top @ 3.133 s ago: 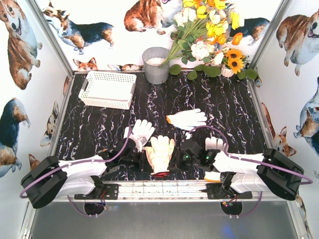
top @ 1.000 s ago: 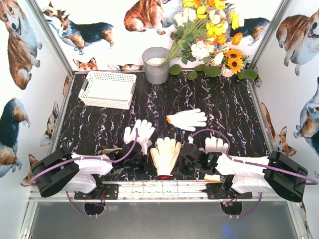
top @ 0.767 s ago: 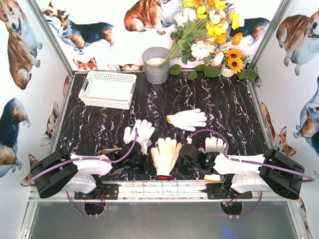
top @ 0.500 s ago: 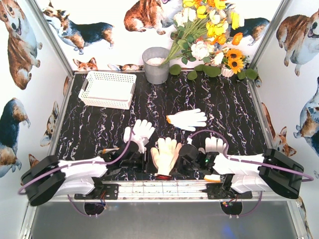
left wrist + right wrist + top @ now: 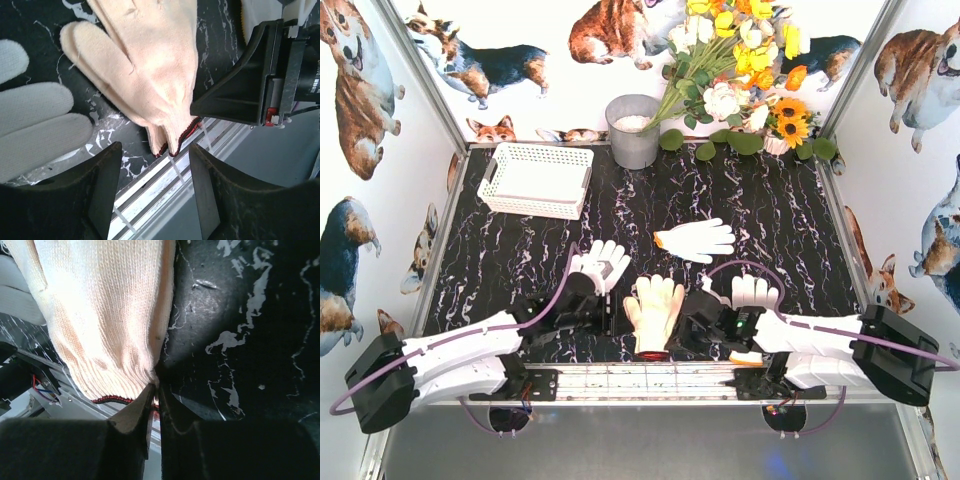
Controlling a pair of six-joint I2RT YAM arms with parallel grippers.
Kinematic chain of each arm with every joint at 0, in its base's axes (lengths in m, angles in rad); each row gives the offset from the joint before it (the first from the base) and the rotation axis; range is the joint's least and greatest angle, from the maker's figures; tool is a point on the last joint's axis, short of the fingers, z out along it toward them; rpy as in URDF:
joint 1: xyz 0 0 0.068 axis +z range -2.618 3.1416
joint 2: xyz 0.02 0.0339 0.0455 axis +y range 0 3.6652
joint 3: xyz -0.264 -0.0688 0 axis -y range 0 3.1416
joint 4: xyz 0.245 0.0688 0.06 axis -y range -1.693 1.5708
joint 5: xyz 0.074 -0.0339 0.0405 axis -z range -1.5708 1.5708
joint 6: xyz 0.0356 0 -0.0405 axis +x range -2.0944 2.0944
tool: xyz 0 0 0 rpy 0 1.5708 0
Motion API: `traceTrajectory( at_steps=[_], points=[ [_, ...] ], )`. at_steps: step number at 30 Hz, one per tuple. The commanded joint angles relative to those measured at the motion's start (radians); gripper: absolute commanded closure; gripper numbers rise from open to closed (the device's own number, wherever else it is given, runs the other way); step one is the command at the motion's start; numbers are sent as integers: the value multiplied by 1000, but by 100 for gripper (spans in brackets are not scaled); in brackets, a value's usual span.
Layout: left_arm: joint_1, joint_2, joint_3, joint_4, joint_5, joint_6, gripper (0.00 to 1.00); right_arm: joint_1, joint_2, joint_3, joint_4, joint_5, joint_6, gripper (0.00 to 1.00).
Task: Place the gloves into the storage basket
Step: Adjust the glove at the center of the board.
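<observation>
Left pincer (image 5: pixel 155 149) forward, right pincer (image 5: pixel 156 388) pinching glove (image 5: pixel 107 315) cuff

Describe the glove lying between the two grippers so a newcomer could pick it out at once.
Find the metal rail along the near edge of the table. Just beyond its middle lies the cream glove, fingers pointing away. Unlike the white gloves beside it, it is yellowish cream with a dark red cuff edge.

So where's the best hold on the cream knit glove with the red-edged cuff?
The cream knit glove lies flat, fingers pointing away, red-edged cuff at the near edge of the black marbled table: probably grip the cuff, coming from that edge.
</observation>
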Motion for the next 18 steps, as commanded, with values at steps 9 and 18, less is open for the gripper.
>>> traceTrajectory(
  at_steps=[9, 18],
  points=[
    [-6, 116, 47, 213, 45, -12, 49, 6, -95, 56, -148, 88, -94, 51],
    [-8, 162, 94, 220, 17, 13, 50, -32, -271, 170, -351, 225, -210, 37]
  ],
)
